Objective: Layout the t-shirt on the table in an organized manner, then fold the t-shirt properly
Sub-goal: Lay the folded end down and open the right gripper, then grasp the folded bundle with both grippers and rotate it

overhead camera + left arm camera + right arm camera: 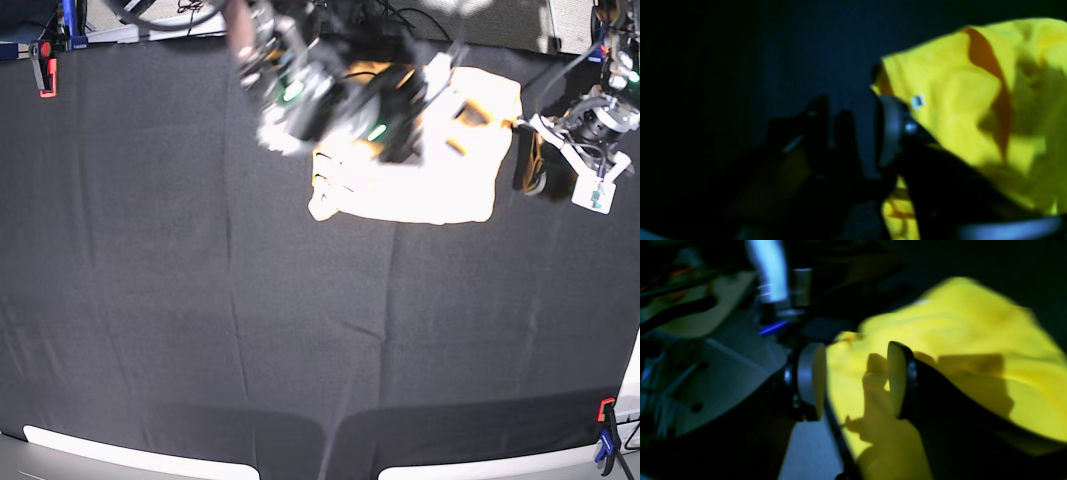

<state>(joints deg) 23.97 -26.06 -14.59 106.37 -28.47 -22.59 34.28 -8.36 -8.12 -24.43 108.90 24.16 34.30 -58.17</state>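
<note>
right hand (855,386) wide over t-shirt (973,350); only left wrist cam shows left hand (857,133) parted beside it.

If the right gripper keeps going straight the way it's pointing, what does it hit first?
Most likely the t-shirt. In the right wrist view the right gripper stands open with yellow cloth filling the gap and lying right ahead. The picture is blurred, so how close the cloth is stays unclear.

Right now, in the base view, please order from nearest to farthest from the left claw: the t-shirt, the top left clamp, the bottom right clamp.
Measured from the left claw:
1. t-shirt, just beside it, at the top.
2. bottom right clamp, at the lower table edge.
3. top left clamp, in the far opposite corner.
</note>
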